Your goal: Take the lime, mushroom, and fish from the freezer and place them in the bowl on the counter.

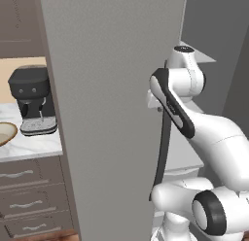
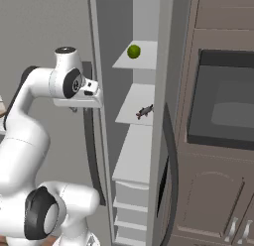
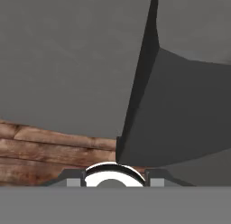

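Freezer (image 2: 130, 155) shelves hold a lime (image 2: 133, 51) and fish (image 2: 145, 111); the gripper's state can't be told.

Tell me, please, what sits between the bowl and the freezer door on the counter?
In the left base view, a black coffee machine stands on the counter, between the bowl and the freezer door.

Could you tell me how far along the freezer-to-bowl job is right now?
Done: the freezer door stands open. In hand: nothing yet. Left: the lime and fish sit on the freezer's shelves; the bowl on the counter looks empty. I can't see the mushroom.
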